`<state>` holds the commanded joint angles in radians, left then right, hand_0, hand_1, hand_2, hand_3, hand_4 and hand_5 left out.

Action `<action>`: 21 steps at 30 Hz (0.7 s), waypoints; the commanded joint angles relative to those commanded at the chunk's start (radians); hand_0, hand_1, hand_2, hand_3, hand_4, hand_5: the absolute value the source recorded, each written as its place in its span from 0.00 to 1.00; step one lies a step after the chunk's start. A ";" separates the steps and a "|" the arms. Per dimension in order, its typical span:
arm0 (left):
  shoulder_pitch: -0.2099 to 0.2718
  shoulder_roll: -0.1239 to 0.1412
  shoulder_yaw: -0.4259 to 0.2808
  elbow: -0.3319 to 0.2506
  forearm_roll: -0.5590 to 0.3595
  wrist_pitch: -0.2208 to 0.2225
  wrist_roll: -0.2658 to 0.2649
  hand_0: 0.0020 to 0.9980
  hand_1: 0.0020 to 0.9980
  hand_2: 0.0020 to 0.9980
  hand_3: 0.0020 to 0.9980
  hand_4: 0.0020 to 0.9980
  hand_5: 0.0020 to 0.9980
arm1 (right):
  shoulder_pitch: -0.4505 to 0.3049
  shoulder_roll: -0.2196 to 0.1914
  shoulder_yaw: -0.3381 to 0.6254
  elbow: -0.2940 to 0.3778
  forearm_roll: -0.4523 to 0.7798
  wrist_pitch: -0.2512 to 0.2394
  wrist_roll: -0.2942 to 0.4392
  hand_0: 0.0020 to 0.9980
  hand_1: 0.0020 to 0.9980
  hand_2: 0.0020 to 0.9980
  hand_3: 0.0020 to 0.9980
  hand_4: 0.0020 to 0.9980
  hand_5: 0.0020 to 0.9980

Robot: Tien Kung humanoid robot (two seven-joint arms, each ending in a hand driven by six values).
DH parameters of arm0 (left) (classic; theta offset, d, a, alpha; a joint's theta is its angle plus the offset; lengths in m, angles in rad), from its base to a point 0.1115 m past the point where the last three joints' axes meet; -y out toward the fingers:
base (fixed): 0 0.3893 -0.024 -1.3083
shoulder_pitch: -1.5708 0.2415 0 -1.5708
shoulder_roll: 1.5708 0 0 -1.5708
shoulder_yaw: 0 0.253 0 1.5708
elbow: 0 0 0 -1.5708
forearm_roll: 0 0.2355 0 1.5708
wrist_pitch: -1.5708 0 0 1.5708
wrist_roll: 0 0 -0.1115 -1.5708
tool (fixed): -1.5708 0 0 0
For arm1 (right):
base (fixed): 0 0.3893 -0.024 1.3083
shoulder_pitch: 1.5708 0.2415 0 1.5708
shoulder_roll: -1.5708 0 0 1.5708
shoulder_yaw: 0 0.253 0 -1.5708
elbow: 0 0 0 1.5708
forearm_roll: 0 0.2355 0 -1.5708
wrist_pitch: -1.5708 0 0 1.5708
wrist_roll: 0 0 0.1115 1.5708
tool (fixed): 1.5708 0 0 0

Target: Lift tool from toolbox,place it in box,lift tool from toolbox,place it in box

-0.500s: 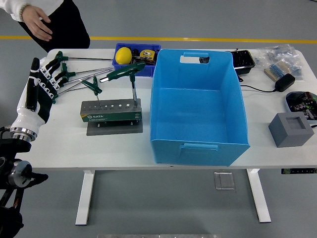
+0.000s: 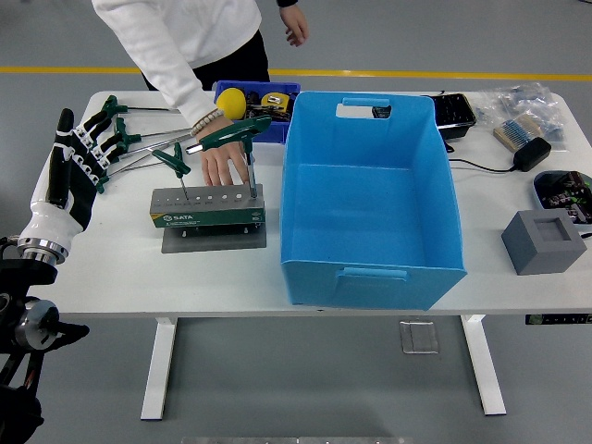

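Lower left of the frame: the robot's left hand point(image 2: 69, 171) is hovering over the table's point(image 2: 139, 282) left edge, fingers extended and relaxed, grasping nothing and touching no tool. The right hand is not appearing anywhere in the frame.

Centre left: the tool stand point(image 2: 208, 211) is sitting on its grey base, holding two T-handle wrenches upright, a small one point(image 2: 174, 165) at its left end and a taller one point(image 2: 231, 139) at its right; presumably kept vertical so handles are presenting for lifting. Neither is yet lifted.

Centre: the blue box point(image 2: 370, 199) is standing just beside the stand, open and empty, awaiting tools.

Farther back: a person's hand point(image 2: 220, 165) is reaching down behind the stand. Loose wrenches point(image 2: 129, 125) are lying at upper left.
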<state>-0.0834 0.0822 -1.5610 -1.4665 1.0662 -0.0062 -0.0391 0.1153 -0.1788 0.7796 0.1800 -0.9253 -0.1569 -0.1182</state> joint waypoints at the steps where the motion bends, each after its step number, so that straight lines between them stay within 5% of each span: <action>1: 0.000 0.000 0.000 0.000 0.001 0.000 0.000 0.86 0.89 0.96 0.88 1.00 1.00 | 0.000 0.000 0.000 0.000 0.000 0.000 0.000 0.59 0.56 0.66 0.59 0.81 0.85; 21: -0.002 0.001 -0.006 -0.007 0.022 0.001 0.003 0.87 0.89 0.96 0.89 1.00 1.00 | 0.002 0.001 0.004 0.000 -0.003 -0.002 -0.001 0.59 0.56 0.66 0.60 0.81 0.85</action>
<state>-0.0850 0.0828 -1.5668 -1.4731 1.0877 -0.0055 -0.0358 0.1173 -0.1773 0.7832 0.1800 -0.9282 -0.1592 -0.1195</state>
